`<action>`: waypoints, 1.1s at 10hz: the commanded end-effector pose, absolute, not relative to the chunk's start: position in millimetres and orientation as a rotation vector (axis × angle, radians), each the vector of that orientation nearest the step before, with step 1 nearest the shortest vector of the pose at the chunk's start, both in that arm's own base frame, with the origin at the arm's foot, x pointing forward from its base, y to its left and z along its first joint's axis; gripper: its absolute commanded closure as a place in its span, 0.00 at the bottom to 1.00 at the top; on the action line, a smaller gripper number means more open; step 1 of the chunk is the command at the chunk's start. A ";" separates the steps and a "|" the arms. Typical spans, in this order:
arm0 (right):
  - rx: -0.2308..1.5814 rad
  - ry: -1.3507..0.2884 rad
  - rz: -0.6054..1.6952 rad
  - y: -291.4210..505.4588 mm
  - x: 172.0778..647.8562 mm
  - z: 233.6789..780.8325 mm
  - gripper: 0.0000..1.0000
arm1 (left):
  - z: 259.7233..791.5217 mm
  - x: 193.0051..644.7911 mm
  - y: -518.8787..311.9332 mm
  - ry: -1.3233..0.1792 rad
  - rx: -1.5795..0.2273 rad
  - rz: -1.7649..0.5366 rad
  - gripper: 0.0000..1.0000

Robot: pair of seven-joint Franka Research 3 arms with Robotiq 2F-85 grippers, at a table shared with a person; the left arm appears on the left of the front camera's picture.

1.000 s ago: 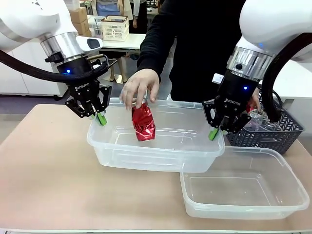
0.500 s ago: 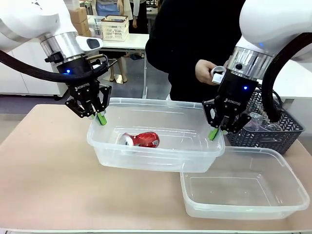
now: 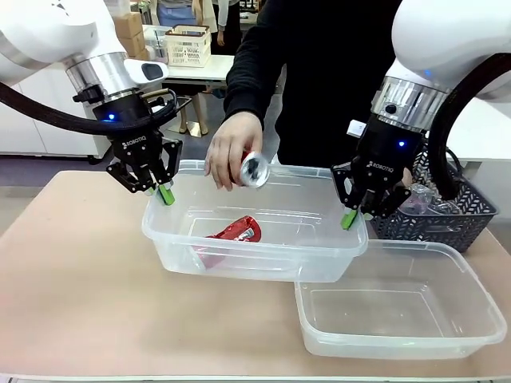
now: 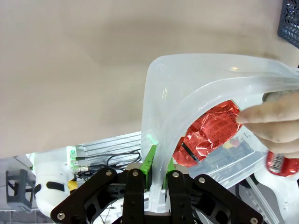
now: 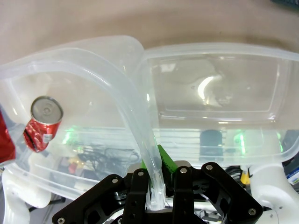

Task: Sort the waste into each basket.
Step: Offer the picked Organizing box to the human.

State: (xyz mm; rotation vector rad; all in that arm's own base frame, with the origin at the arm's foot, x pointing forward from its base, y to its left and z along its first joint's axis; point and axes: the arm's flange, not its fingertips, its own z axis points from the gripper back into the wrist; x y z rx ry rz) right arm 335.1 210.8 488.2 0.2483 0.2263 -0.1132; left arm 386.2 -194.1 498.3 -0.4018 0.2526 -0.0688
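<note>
While grippers [image 3: 166, 195] [image 3: 349, 219] clamp tub [image 3: 263, 270] rims, 1 can [image 3: 235, 233] inside.

A pale tan table [image 3: 72, 271] fills the foreground under even indoor light. Behind it, a white table [image 3: 192, 70] carries a cream lattice crate [image 3: 188, 45], with brown cardboard boxes [image 3: 129, 30] stacked just to its left. White cabinets [image 3: 24, 132] line the left side above a dark grey floor [image 3: 40, 165]. Another white surface [image 3: 489, 128] stands at far right.
</note>
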 end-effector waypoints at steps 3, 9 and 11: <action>0.258 0.228 -0.118 208.3 336.2 487.6 0.94 | 505.3 388.5 -189.4 0.250 -0.426 -0.069 0.93; 0.258 0.228 -0.118 208.3 336.2 487.6 0.94 | 505.3 388.5 -189.4 0.250 -0.426 -0.069 0.93; 0.258 0.228 -0.118 208.3 336.2 487.6 0.94 | 505.3 388.5 -189.4 0.250 -0.426 -0.069 0.93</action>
